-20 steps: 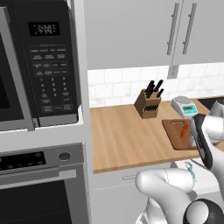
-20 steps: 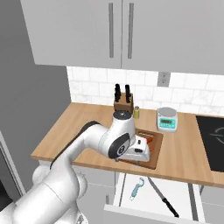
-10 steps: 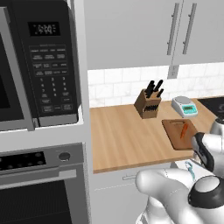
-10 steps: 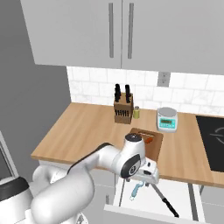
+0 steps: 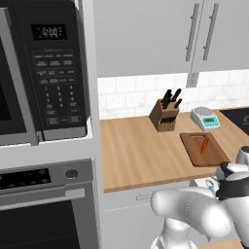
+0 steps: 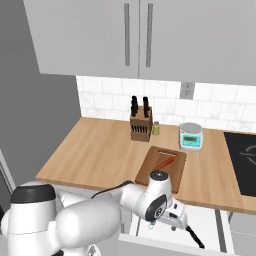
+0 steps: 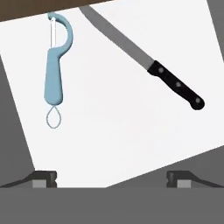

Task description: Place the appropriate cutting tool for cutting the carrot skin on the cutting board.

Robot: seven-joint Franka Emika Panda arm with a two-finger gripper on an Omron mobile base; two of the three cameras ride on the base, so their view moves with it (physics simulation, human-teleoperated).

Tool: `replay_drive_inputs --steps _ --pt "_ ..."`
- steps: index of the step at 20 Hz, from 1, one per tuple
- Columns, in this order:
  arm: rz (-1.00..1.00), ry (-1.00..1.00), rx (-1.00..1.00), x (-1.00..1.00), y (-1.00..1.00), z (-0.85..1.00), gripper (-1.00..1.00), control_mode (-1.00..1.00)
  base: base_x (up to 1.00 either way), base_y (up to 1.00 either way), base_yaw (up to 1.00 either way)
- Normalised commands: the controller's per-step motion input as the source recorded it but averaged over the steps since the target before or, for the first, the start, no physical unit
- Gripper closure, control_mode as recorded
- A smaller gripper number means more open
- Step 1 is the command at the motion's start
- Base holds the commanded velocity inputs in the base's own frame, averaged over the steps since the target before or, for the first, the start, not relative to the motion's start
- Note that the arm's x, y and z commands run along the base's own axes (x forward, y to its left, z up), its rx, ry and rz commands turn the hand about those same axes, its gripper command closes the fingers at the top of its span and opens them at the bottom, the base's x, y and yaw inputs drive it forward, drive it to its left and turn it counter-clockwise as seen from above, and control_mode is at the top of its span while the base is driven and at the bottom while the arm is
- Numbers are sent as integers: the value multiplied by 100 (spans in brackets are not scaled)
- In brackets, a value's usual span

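Observation:
The cutting tool, a slim teal peeler with a loop at its handle end, lies on the white floor of an open drawer, at the upper left of the hand view. My gripper hangs open above the drawer, with the tool ahead and to the left of its fingertips and nothing between them. In the right base view my hand is low, below the counter edge, with the teal tool beside it. The carrot lies on the reddish-brown cutting board on the counter.
A black-handled knife lies in the same drawer, right of the peeler. On the counter behind the board stand a knife block and a small scale. A stovetop is at the right; a microwave and oven stand at the left.
My arm has swung down from over the cutting board to the open drawer below the counter edge. The gripper has stayed open. Board and carrot have not moved.

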Motion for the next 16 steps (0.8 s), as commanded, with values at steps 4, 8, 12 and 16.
replay_drive_inputs --steps 4,8,12,16 --pt "-3 0 0 -17 -3 -12 -100 -100 0 0 0" --pt "0 0 0 -11 0 -20 -100 -100 0 0 0" --pt "4 0 0 0 0 -32 -100 -100 0 0 0" --pt "10 0 0 0 0 -20 -100 -100 0 0 0"
